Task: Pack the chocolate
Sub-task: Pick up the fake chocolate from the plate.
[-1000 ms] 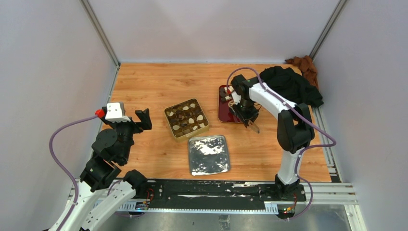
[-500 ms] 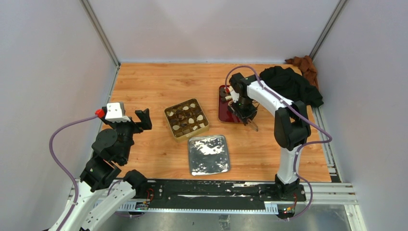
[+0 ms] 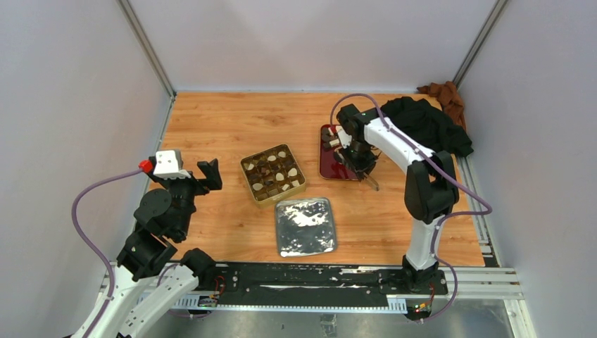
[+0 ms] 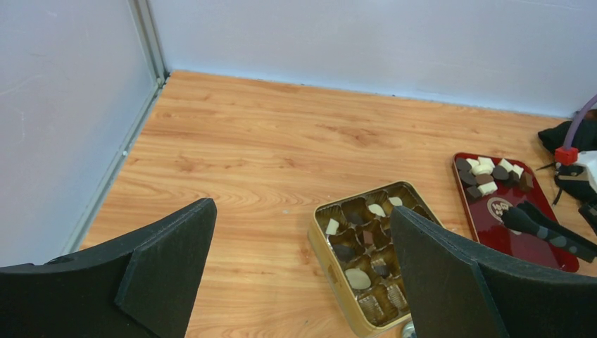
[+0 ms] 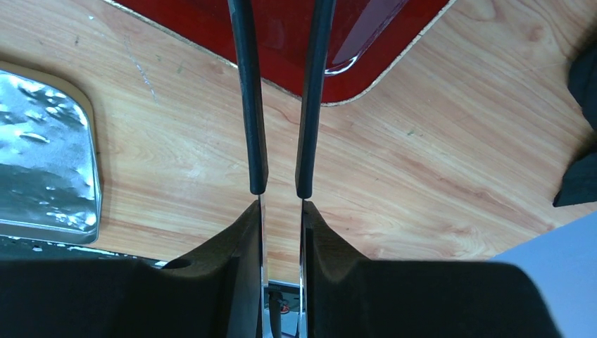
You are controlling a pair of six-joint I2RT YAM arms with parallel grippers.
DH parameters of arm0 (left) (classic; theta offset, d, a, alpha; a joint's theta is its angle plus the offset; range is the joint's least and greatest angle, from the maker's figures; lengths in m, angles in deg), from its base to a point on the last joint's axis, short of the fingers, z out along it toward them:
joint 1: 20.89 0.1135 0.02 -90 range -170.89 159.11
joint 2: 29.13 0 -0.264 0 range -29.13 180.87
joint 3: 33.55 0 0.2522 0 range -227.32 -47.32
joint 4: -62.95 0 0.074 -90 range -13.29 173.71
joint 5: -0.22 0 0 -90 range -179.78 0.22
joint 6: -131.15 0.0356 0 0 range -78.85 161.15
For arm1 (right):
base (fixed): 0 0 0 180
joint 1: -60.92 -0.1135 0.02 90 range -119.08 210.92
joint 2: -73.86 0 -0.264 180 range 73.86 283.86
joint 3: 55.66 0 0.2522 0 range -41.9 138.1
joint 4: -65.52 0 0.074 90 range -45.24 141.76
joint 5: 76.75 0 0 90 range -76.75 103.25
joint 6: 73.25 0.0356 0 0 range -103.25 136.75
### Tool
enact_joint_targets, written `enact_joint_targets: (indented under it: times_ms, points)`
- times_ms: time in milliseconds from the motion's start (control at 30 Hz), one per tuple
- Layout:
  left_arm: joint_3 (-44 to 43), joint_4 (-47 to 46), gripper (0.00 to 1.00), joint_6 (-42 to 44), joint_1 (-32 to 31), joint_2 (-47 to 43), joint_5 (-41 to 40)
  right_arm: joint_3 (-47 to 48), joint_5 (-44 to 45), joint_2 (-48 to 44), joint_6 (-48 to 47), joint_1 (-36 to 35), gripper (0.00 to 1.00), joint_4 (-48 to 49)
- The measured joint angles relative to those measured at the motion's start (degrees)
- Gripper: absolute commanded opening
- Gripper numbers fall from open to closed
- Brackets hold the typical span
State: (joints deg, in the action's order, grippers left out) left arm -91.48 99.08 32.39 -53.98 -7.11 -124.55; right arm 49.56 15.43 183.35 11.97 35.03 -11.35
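Many chocolate chunks (image 4: 481, 169), likely light, brittle, slick: nip sides gently; right pincer (image 5: 280, 208) clamps tongs (image 5: 250, 105); left pincer (image 4: 303, 215) gapes, empty.

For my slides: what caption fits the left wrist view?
Open left gripper frames a square gold tin holding white and dark chocolate pieces; black-tipped tongs extend over a red tray.

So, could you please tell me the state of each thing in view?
Square gold tin: open, partly filled.
Square silver lid: off, lying beside tin.
Dark red tray: chocolate chunks at far end.
Black-tipped metal tongs: held over tray.
Left gripper: open, empty.
Right gripper: shut on tongs.
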Motion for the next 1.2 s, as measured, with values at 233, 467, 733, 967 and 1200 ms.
enact_joint_targets:
  times_ms: [233,467,733,967,1200]
  points:
    - [0.0,0.0,1.0,0.0,0.0,-0.13,0.0,0.11,0.0,-3.61,0.04,-1.46,0.15,-0.52]
    - [0.0,0.0,1.0,-0.02,0.0,-0.17,0.0,2.82,-0.02,-5.7,0.52,-6.38,0.15,-1.75]
    - [0.0,0.0,1.0,0.0,0.0,-0.2,-0.02,6.32,0.02,-6.47,1.4,-13.99,0.15,-2.89]
    - [0.0,0.0,1.0,-0.02,0.0,-0.2,-0.02,8.85,-0.22,-6.47,2.19,-19.98,0.16,-3.19]
    - [0.0,0.0,1.0,-0.02,0.0,-0.2,-0.02,10.99,-0.55,-5.25,2.23,-24.59,0.15,-3.76]
